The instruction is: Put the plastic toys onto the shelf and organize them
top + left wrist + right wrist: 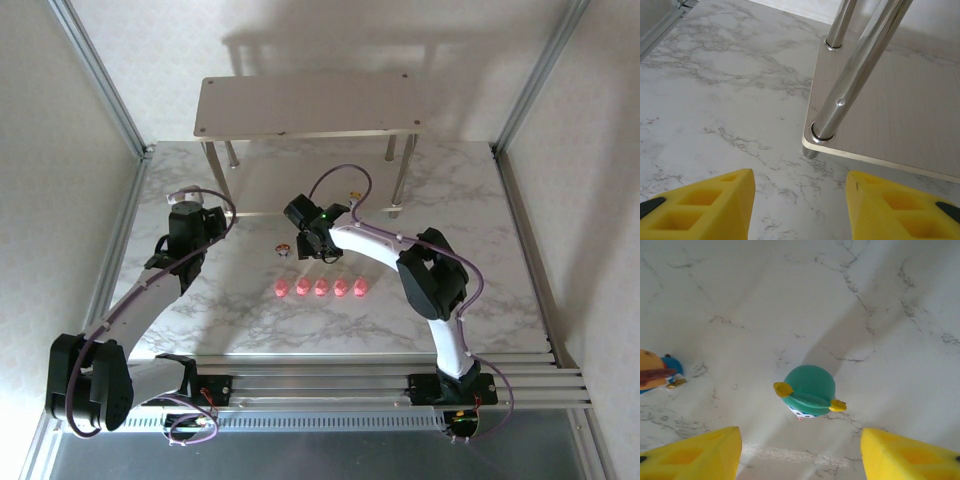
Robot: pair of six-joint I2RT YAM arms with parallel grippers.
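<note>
Lining the marble table (250, 335) before the shelf (310, 105) stand five pink toys (321, 288).

5 pink pigs (322, 288), 1 teal-topped figurine (810, 390), 1 orange-and-blue figurine (657, 371), 1 shelf (310, 105) on 4 legs (401, 178).

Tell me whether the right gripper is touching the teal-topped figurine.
Apart. The right wrist view shows bare marble table between the teal-topped figurine and the right gripper, whose yellow tips stand open.
</note>
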